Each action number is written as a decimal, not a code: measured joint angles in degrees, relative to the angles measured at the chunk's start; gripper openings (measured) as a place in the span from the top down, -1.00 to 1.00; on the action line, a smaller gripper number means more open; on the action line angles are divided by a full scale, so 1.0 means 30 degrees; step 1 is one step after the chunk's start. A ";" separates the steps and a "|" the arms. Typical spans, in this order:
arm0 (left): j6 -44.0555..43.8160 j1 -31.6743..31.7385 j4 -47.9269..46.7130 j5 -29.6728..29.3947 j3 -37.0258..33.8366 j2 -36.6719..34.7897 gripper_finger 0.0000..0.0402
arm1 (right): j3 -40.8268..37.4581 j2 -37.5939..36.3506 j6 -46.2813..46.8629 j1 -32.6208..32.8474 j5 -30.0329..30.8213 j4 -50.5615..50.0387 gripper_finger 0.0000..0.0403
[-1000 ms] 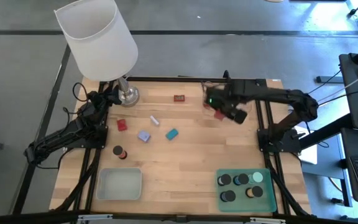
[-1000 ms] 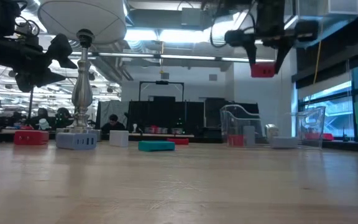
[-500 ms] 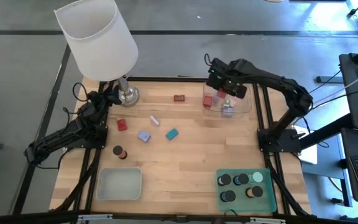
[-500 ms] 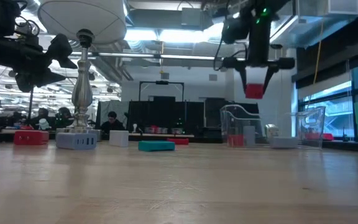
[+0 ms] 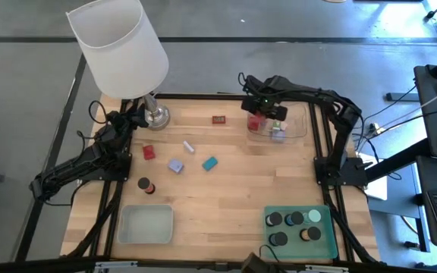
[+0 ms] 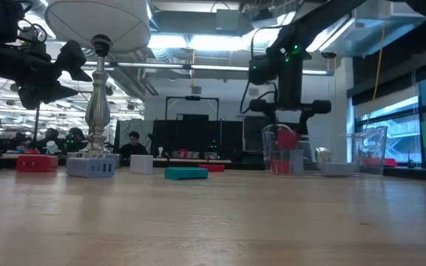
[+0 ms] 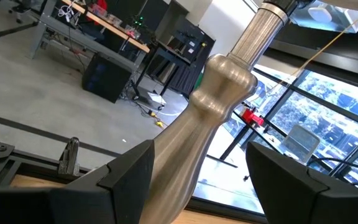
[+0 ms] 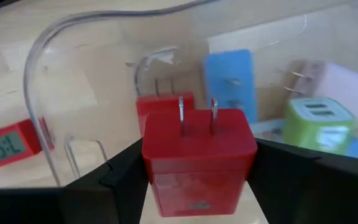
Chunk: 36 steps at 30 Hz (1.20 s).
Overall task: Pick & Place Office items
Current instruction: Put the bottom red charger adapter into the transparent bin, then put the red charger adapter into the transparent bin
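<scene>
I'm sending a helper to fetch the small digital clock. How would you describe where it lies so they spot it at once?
Start at the lamp at the table's far left corner, then look along the far edge toward the clear tray. The clock lies flat on the bare wood between them, nearer the tray. It is a small red rectangle with a pale display; the other red pieces have none.
</scene>
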 joint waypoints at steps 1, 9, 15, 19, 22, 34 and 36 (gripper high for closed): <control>0.0003 -0.0007 0.0001 0.0000 0.0000 0.0000 -0.25 | 0.0000 0.0160 0.0009 0.0000 -0.0002 0.0210 -0.16; 0.0007 -0.0001 0.0005 0.0000 0.0000 0.0000 -0.25 | 0.0000 0.0745 0.0159 0.0456 -0.0161 0.0489 -0.22; 0.0004 -0.0003 0.0005 0.0000 0.0000 0.0000 -0.25 | 0.0000 0.0762 0.0324 0.0833 0.0793 0.0498 -0.22; 0.0007 0.0000 0.0005 0.0000 0.0000 0.0001 -0.25 | 0.0000 0.0762 0.0167 0.0860 0.0863 0.0498 -0.23; 0.0002 -0.0005 0.0005 0.0000 0.0000 0.0002 -0.25 | 0.0000 0.0762 0.0069 0.0889 0.0783 0.0491 -0.28; 0.0007 -0.0002 0.0005 0.0007 0.0000 0.0000 -0.25 | 0.0000 -0.0396 0.0003 0.1435 0.0528 -0.0529 -0.96; 0.0004 -0.0001 0.0005 0.0007 0.0000 0.0002 -0.25 | 0.0000 -0.0806 0.0003 0.1800 0.0519 -0.0584 -0.92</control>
